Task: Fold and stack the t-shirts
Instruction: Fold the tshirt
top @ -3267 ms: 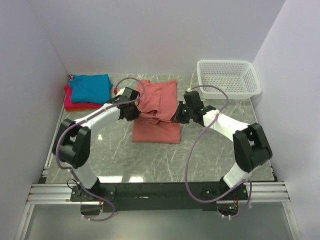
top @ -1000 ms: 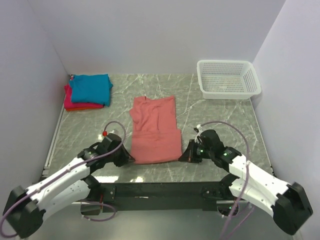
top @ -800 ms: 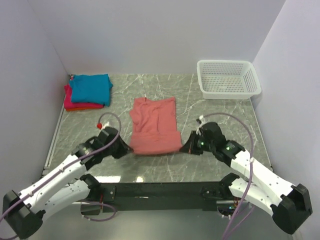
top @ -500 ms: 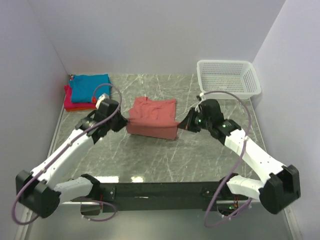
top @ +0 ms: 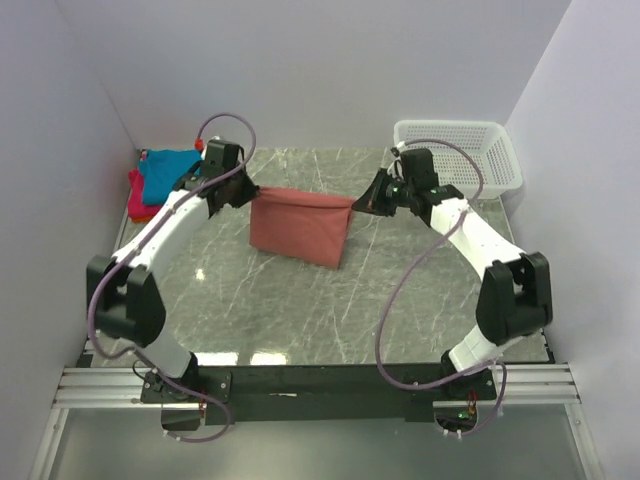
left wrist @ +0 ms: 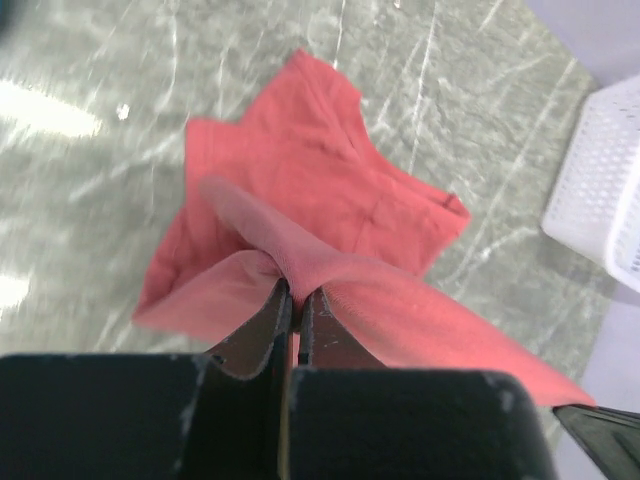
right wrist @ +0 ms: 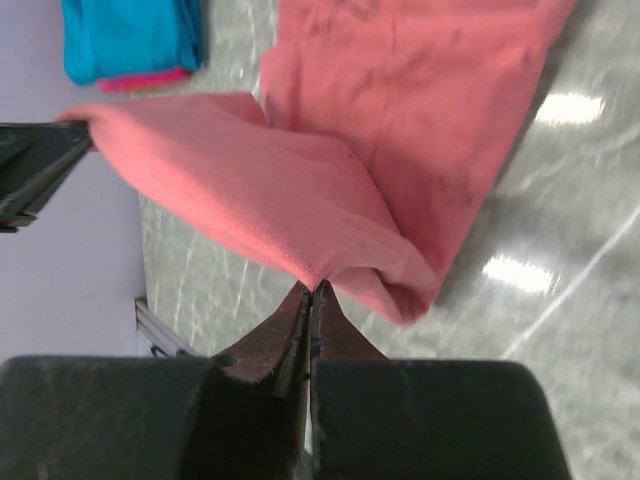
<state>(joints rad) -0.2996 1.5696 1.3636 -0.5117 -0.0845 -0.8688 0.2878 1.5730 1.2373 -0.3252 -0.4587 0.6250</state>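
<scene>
Salmon-red t-shirt (top: 298,226) half-lifted, taut; teal-blue t-shirt (top: 165,170) atop magenta-pink t-shirt (top: 138,197).

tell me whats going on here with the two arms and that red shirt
Both arms hold the salmon-red t-shirt up, stretched between them: the left hand pinches one corner, the right hand the other. Its lower part lies on the table. The teal-blue t-shirt sits folded on the magenta-pink t-shirt in the far left corner.
</scene>
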